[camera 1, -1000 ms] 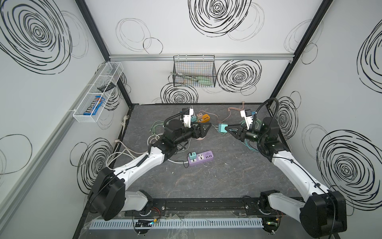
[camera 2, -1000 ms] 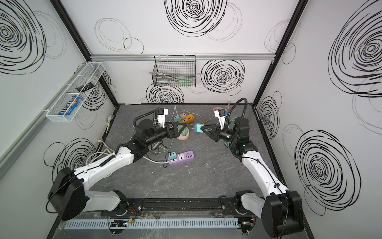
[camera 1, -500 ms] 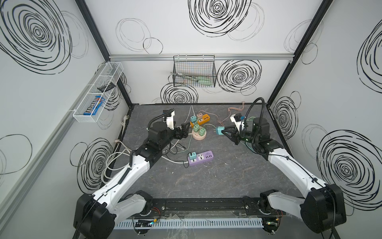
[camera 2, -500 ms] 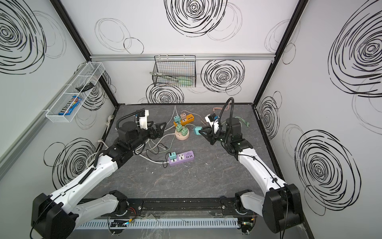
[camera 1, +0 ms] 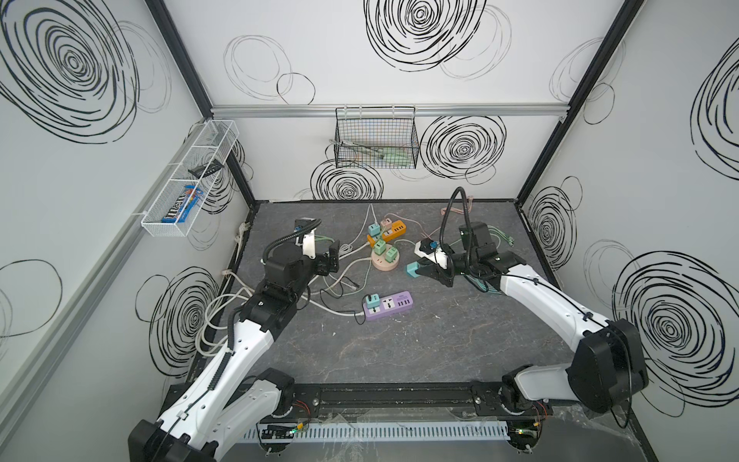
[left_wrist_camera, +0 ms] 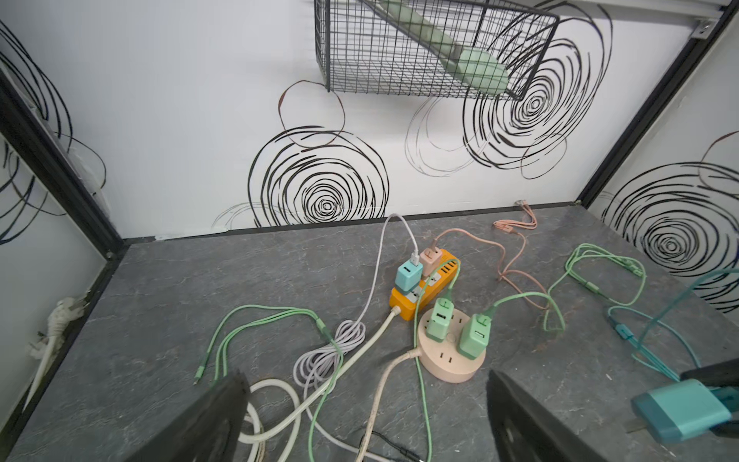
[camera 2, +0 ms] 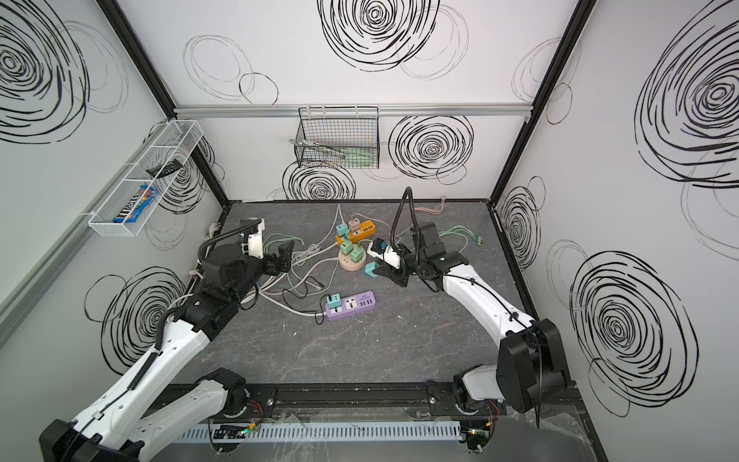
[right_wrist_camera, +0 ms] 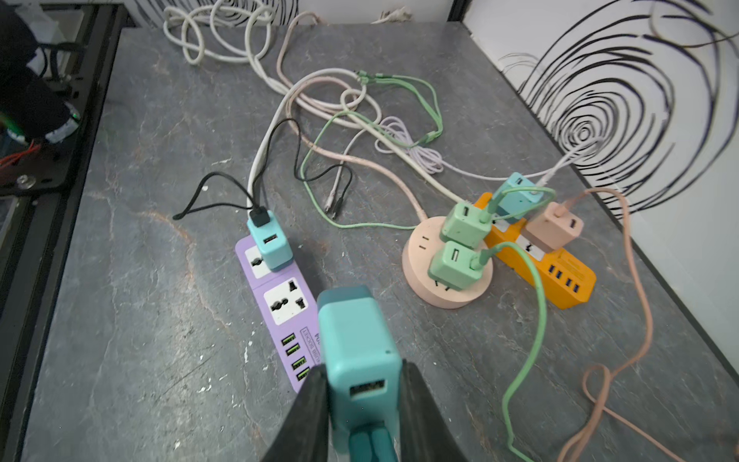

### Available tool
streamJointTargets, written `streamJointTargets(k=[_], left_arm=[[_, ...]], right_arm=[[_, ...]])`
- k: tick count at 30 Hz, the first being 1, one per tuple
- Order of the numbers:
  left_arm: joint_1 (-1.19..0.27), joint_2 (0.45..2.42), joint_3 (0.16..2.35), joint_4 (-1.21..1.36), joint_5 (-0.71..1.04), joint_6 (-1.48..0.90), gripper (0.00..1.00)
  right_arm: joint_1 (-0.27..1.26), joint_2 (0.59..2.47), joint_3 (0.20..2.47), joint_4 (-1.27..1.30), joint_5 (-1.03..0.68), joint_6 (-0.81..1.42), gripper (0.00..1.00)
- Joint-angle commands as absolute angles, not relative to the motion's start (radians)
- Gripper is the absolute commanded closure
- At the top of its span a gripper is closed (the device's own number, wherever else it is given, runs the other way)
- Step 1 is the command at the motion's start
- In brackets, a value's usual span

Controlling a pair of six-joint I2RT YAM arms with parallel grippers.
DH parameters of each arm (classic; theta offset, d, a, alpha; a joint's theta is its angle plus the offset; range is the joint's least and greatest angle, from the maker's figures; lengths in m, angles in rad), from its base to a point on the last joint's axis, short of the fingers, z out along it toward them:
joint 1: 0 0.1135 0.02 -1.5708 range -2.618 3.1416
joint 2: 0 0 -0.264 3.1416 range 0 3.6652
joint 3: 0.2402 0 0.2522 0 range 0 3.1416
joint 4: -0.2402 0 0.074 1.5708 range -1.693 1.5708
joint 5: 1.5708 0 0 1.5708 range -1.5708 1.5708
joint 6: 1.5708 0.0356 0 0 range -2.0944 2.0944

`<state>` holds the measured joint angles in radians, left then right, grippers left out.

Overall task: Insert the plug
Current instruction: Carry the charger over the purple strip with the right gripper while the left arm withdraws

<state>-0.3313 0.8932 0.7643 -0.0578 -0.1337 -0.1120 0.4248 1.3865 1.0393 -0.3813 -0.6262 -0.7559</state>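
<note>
1 counter (camera 1: 440, 352), dark grey and stone-patterned, carries all items below.

2 robot arms:
- The left end effector (left_wrist_camera: 368, 384) has its jaws spread wide and holds nothing. It hovers over loose cables at the left side of the counter.
- The right end effector (right_wrist_camera: 362, 384) has its jaws closed partway, clamping the teal plug (right_wrist_camera: 356, 340) by both flanks.

3 socket units:
- The purple power strip (right_wrist_camera: 280, 304) lies nearest the front. 1 teal charger (right_wrist_camera: 270, 244) is seated at one end, and 1 free universal socket (right_wrist_camera: 286, 306) sits beside it.
- The orange power strip (right_wrist_camera: 560, 280) lies toward the back wall and holds 2 chargers.
- The round pink socket block (right_wrist_camera: 424, 288) lies between the 2 strips. It holds 2 green chargers, and some slots are open.

1 teal plug, the task item, is held clear of the counter. In both top views it hangs just beside the round pink socket block and behind the purple power strip. Its USB face points back at the wrist camera, its pins point away, and a teal cable trails from it.

Step in hand, as judged: transport. The plug is grasped but not yet over any socket.

Next move, as judged: carry the plug above a free socket, most likely the one on the purple power strip. Tip the pins down, square them to the holes, then press straight in. A skewed approach could push the light strip along the counter.
</note>
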Motion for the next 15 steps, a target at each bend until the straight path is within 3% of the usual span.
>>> streamJointTargets(k=[1, 6, 15], left_arm=[[-0.31, 0.856, 0.706, 0.009, -0.182, -0.076, 0.04], [-0.283, 0.833, 0.649, 0.059, -0.186, -0.111, 0.04], [-0.245, 0.846, 0.655, 0.051, -0.177, -0.153, 0.04]], right_arm=[[0.459, 1.418, 1.105, -0.548, -0.598, -0.947, 1.0], [0.549, 1.495, 1.193, -0.667, -0.445, -1.008, 1.0], [0.652, 1.563, 1.27, -0.743, -0.346, -1.055, 1.0]])
